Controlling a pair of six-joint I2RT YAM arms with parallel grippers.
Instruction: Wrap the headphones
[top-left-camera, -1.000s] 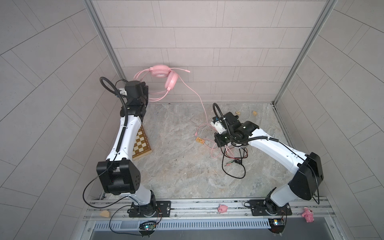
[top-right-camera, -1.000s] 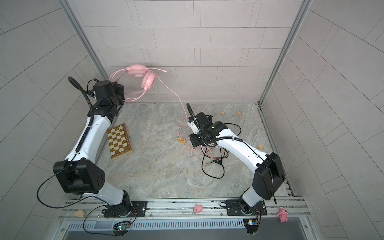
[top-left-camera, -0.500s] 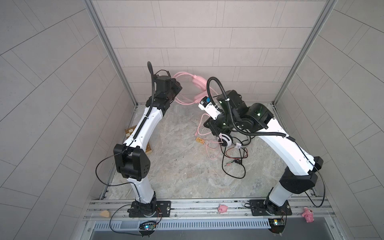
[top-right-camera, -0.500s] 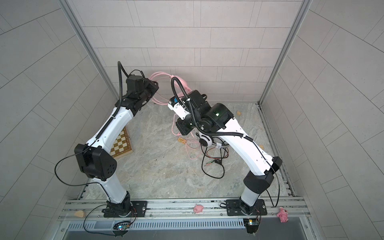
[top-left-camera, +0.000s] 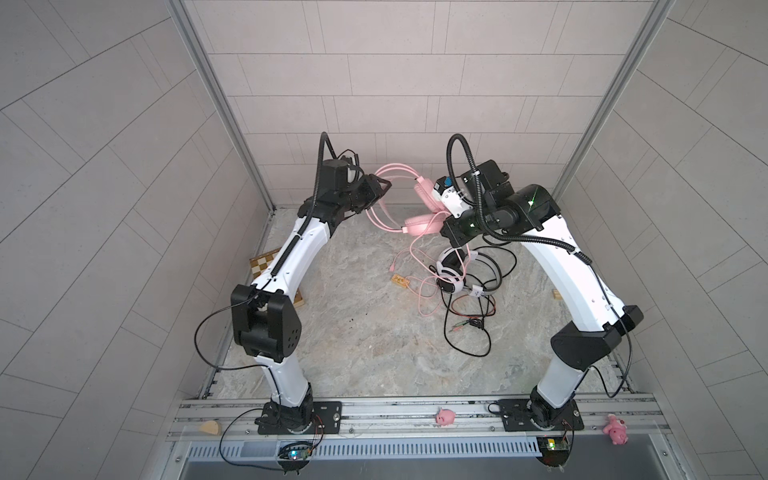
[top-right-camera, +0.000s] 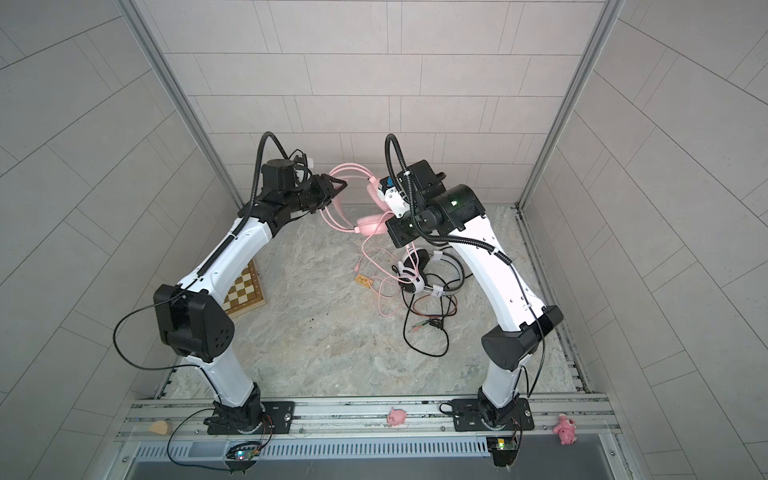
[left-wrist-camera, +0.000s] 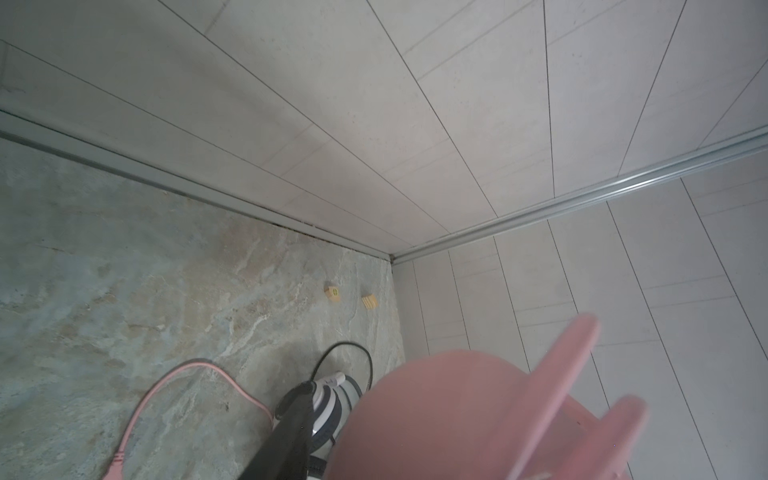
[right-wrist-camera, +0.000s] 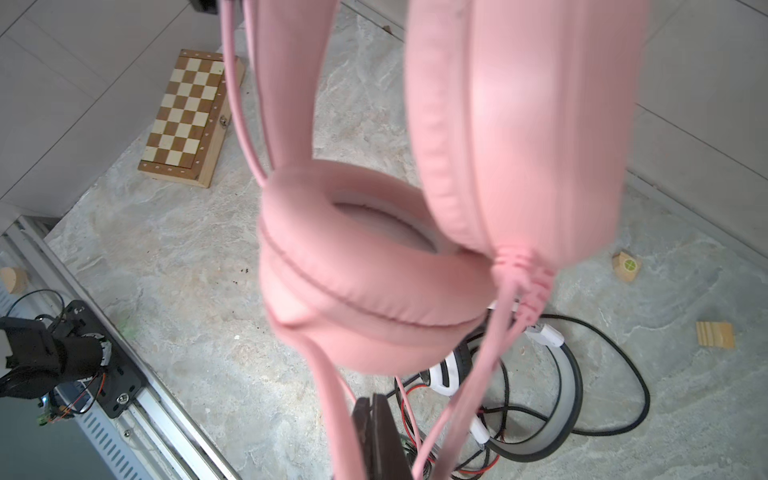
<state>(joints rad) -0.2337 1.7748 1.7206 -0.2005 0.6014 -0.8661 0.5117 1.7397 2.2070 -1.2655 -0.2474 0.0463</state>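
Pink headset hangs between raised arms: left pincer grips headband, right pincer closed.

The pink headphones have soft, matt, leather-like padding with a stitched seam around the ear cushion. Under them the floor looks like rough, mottled matt stone, where the white-and-black headphones show glossy plastic. The chessboard beyond the pink headphones is smooth varnished wood.

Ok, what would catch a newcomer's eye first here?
The pink headset hangs in mid-air near the back wall, headband in the left gripper, cable trailing to the table. Below it the white-and-black headset lies in a tangle of black cable beside the right arm.
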